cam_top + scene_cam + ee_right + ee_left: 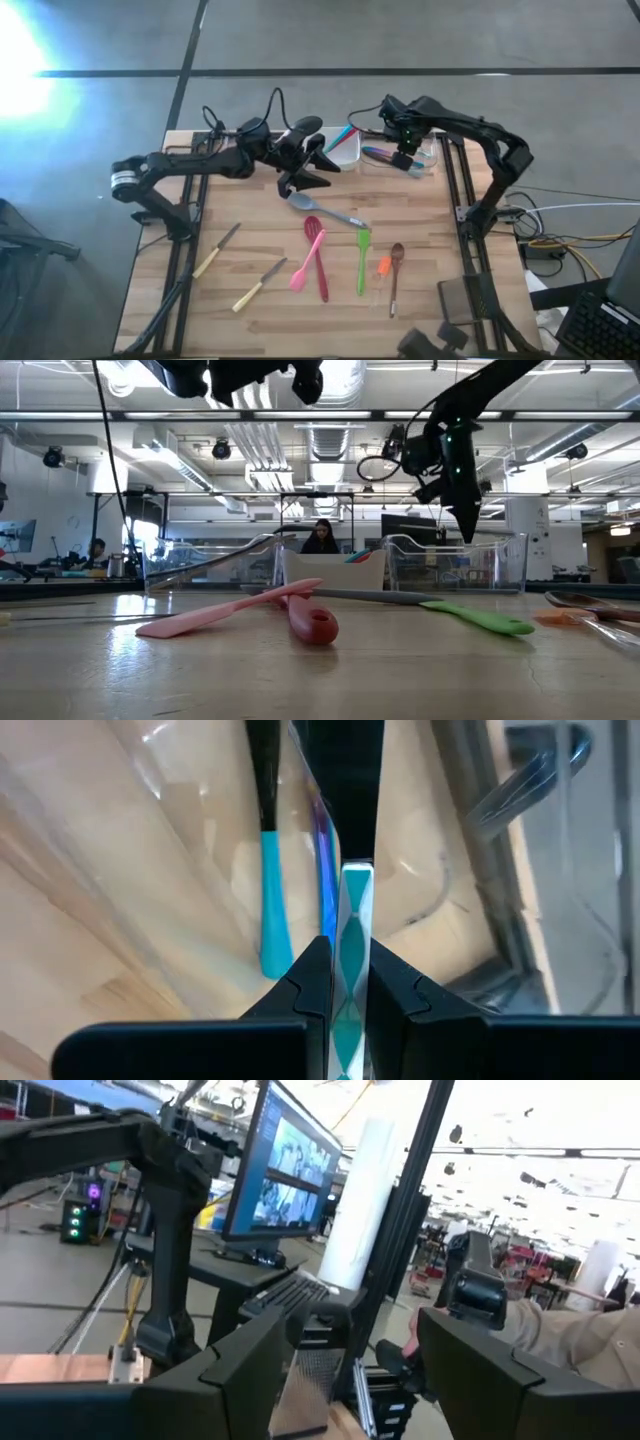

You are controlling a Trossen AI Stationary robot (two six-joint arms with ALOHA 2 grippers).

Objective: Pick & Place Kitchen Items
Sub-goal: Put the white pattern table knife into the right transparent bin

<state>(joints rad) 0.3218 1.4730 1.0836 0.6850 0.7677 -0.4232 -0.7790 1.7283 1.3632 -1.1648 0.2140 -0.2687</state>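
Observation:
My right gripper (pixel 405 152) hangs over the clear plastic tray (pixel 436 158) at the table's far right. It is shut on a utensil with a teal-and-white patterned handle and a black front part (pixel 345 780). A second utensil with a teal handle (pixel 270 910) lies in that tray. My left gripper (pixel 322 170) is open and empty, held above the table near the white tray (pixel 345 160), which holds a few utensils. A grey spoon (pixel 325 210), a red spoon (pixel 318 255), a pink spatula (pixel 303 268), a green spatula (pixel 362 255) and a wooden spoon (pixel 396 270) lie flat on the table. My right gripper pinches the utensil's patterned handle (pixel 352 950) between its two fingers. The fingers come from above, pointing down, and lie along the utensil. The utensil hangs below them over the clear tray (pixel 468 525); I cannot tell whether its lower end touches the tray.
Two wooden-handled knives (pixel 215 250) (pixel 258 285) lie near the table's left front. A small orange item (pixel 384 266) lies between the green spatula and the wooden spoon. Black rails run along both table sides. A person sits in the room beyond the table (pixel 322 538).

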